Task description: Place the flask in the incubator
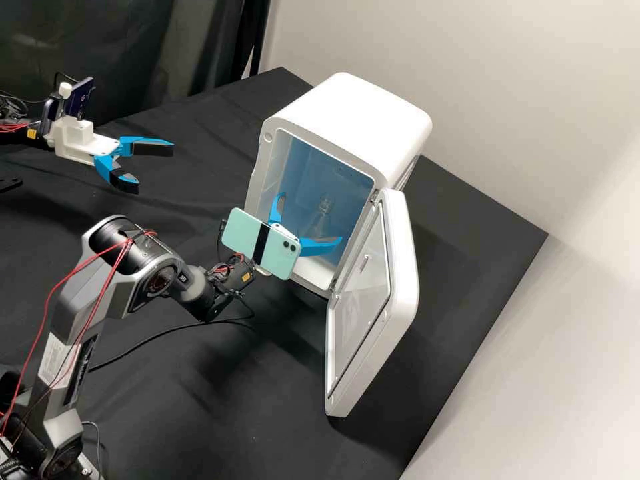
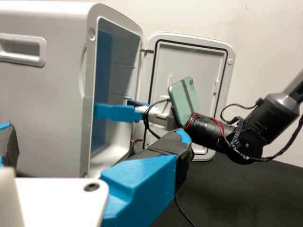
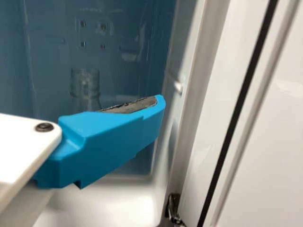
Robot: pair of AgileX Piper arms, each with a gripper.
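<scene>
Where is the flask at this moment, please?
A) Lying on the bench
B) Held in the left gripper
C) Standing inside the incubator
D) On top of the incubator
C: the flask stands upright inside the incubator, whose door hangs open, farther in than the open right gripper.
</scene>
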